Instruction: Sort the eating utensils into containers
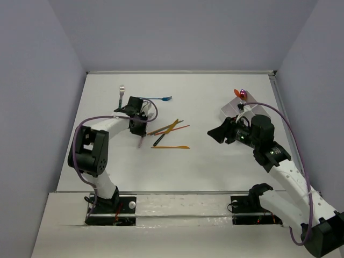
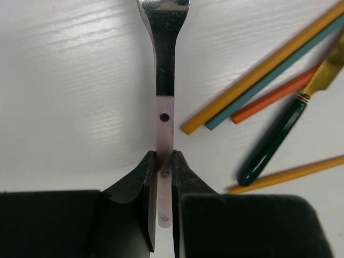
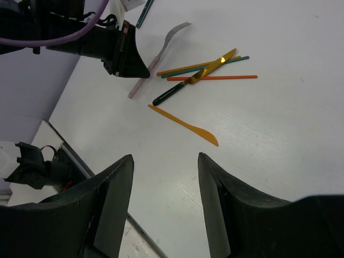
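On my bench (image 1: 204, 161) the container (image 1: 231, 106) sits far right, half hidden behind the right gripper (image 3: 165, 157), its jaws apart. My left gripper (image 2: 164, 157) has its jaws clamped on a pink-handled utensil (image 2: 164, 115), head cut off, beside the loose pile (image 1: 169, 131).

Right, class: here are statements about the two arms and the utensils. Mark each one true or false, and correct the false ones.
1. The left end effector is shut on the pink-handled utensil. True.
2. The right end effector holds the orange knife. False: it is open and empty, and the knife lies on the table.
3. The blue fork lies in the container. False: it lies on the table, beyond the left arm.
4. Orange and purple tips stick out at the container's far side. True.
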Action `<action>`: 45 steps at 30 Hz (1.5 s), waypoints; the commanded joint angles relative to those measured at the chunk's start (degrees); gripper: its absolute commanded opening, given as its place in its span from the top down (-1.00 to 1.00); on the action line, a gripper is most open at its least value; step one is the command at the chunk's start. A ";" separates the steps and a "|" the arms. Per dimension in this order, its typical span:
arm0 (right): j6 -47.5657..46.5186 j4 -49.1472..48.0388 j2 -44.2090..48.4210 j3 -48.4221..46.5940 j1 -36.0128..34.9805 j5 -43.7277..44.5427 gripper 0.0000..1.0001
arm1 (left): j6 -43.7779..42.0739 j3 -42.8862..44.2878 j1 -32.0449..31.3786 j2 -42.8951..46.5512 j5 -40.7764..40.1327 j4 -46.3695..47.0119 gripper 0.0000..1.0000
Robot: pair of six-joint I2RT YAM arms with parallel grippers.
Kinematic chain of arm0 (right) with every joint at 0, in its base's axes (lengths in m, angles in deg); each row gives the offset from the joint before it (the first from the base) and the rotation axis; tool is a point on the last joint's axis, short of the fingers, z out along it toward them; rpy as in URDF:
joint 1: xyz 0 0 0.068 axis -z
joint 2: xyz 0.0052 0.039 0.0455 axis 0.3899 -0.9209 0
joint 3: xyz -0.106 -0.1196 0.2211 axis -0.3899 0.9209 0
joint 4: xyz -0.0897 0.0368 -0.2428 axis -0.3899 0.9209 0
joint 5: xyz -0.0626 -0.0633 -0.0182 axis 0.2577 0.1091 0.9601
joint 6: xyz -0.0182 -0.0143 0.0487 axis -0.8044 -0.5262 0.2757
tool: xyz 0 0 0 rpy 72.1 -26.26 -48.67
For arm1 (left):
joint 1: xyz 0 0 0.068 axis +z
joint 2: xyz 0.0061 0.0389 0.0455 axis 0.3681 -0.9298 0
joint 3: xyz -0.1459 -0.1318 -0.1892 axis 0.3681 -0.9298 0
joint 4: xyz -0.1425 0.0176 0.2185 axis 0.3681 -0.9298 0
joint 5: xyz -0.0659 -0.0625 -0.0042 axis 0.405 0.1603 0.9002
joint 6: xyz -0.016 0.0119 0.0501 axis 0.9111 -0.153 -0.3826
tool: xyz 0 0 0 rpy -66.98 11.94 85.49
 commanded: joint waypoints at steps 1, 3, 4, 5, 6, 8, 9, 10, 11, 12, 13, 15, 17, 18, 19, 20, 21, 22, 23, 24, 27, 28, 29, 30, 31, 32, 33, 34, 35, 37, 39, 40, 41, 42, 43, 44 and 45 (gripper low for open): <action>1.68 -3.54 0.21 0.31 0.03 -0.89 -0.16 | 1.05 -0.94 -0.85 8.46 7.52 -0.99 1.00; 2.47 -4.59 -0.15 0.48 0.03 -1.94 -0.19 | 1.14 -1.30 -0.85 10.23 8.85 -0.81 1.00; 2.82 -4.77 -0.67 0.48 0.03 -2.12 -0.20 | 1.40 -1.73 -0.85 11.97 9.99 -0.47 1.00; 2.91 -4.95 -0.85 0.48 0.03 -2.29 -0.22 | 1.57 -2.00 -0.85 12.77 10.69 -0.11 1.00; 3.09 -5.21 -0.94 0.57 0.03 -2.38 -0.23 | 1.66 -2.35 -0.85 13.74 11.48 0.24 1.00; 3.35 -6.26 -1.46 0.84 -0.50 -2.73 -0.29 | 2.45 -3.58 -0.85 16.55 14.21 1.73 1.00; 3.79 -6.87 -1.73 0.92 -0.50 -2.82 -0.32 | 2.89 -3.93 -0.85 17.52 15.35 2.43 1.00; 4.75 -8.36 -2.60 1.10 -0.50 -3.61 -0.40 | 3.50 -4.98 -0.85 19.70 17.88 4.35 1.00; 5.37 -10.03 -3.22 1.10 -1.11 -4.57 -0.45 | 4.99 -5.60 -0.85 22.08 20.61 7.24 1.00; 6.07 -10.04 -3.83 1.01 -1.11 -4.58 -0.50 | 6.05 -6.39 -0.85 22.10 20.63 7.27 1.00; 6.77 -12.74 -4.53 0.93 -2.33 -5.19 -0.54 | 7.02 -7.96 -0.85 24.54 23.33 10.49 1.00; 8.62 -15.39 -6.63 0.05 -3.83 -4.67 -0.67 | 10.08 -9.55 -1.46 27.10 26.50 13.85 1.00; 9.50 -16.72 -8.40 -1.79 -6.73 -3.36 -0.74 | 12.11 -11.93 -2.16 30.18 28.97 18.42 1.00; 9.59 -18.03 -10.50 -2.50 -9.09 -2.13 -0.76 | 14.21 -13.24 -2.17 31.84 31.16 21.74 1.00; 10.20 -18.83 -11.65 -3.11 -10.24 -1.69 -0.78 | 15.28 -13.86 -2.86 32.55 32.22 23.25 1.00; 10.56 -20.49 -14.18 -4.34 -11.21 -1.16 -0.78 | 17.29 -14.39 -3.91 33.17 33.63 25.97 1.00; 10.82 -20.50 -14.21 -5.05 -12.35 -1.15 -0.79 | 17.31 -14.83 -3.93 33.78 33.64 25.99 1.00; 11.00 -21.81 -16.56 -5.75 -13.41 -0.20 -0.79 | 18.96 -15.27 -5.32 34.75 33.82 28.17 1.00; 11.09 -22.26 -17.63 -6.45 -15.33 0.77 -0.79 | 19.50 -15.71 -6.11 35.10 33.82 28.80 1.00; 11.09 -22.52 -18.68 -7.15 -16.22 1.56 -0.79 | 19.85 -15.80 -6.82 35.28 33.90 29.41 1.00; 10.91 -23.66 -22.20 -9.79 -19.13 4.99 -0.79 | 20.65 -15.36 -9.81 35.46 32.59 30.30 1.00; 10.74 -23.67 -23.42 -10.93 -19.83 5.61 -0.78 | 20.65 -14.93 -11.12 35.37 32.33 30.39 1.00; 10.65 -23.75 -23.87 -11.46 -20.44 6.31 -0.77 | 20.56 -14.75 -11.74 35.37 32.06 30.39 1.00; 10.65 -24.63 -24.05 -11.64 -21.06 8.32 -0.76 | 20.47 -14.66 -12.27 35.37 31.45 30.30 1.00; 10.82 -25.24 -24.14 -11.56 -21.94 9.38 -0.74 | 20.30 -14.48 -13.06 35.46 31.18 30.04 1.00; 11.09 -25.68 -24.23 -11.56 -21.94 10.44 -0.70 | 20.21 -14.57 -13.07 35.63 31.01 30.12 1.00; 11.18 -25.86 -24.40 -11.64 -21.94 10.97 -0.67 | 20.38 -14.74 -13.07 35.81 31.09 30.47 1.00; 11.52 -25.78 -24.66 -12.08 -21.94 11.76 -0.61 | 20.65 -15.27 -13.67 36.33 31.44 31.52 1.00; 11.62 -25.78 -25.19 -12.17 -22.55 12.29 -0.58 | 20.91 -15.53 -13.68 36.60 31.62 31.96 1.00; 11.79 -25.95 -25.28 -12.17 -23.08 14.31 -0.49 | 21.00 -15.54 -14.30 37.21 31.71 32.14 1.00; 12.14 -26.13 -25.28 -12.00 -23.09 16.06 -0.31 | 20.83 -15.62 -14.91 37.74 31.71 32.14 1.00; 12.32 -26.22 -25.20 -11.82 -23.09 16.60 -0.23 | 20.74 -15.71 -14.91 38.35 31.62 32.14 1.00; 12.49 -26.39 -25.11 -11.82 -23.61 17.12 -0.03 | 20.65 -15.89 -14.91 38.79 31.62 32.14 1.00; 12.76 -26.22 -25.11 -11.73 -23.61 17.56 0.01 | 20.74 -16.06 -14.91 39.15 31.79 32.32 1.00; 13.02 -26.30 -25.02 -11.73 -23.61 18.70 0.04 | 21.00 -16.50 -14.91 39.76 32.49 33.19 1.00; 13.11 -26.48 -25.11 -11.82 -23.61 18.97 0.04 | 21.09 -16.68 -14.91 39.94 32.85 33.46 1.00; 13.28 -26.39 -25.19 -12.08 -24.14 19.32 0.04 | 21.09 -16.77 -15.43 40.20 33.02 33.55 1.00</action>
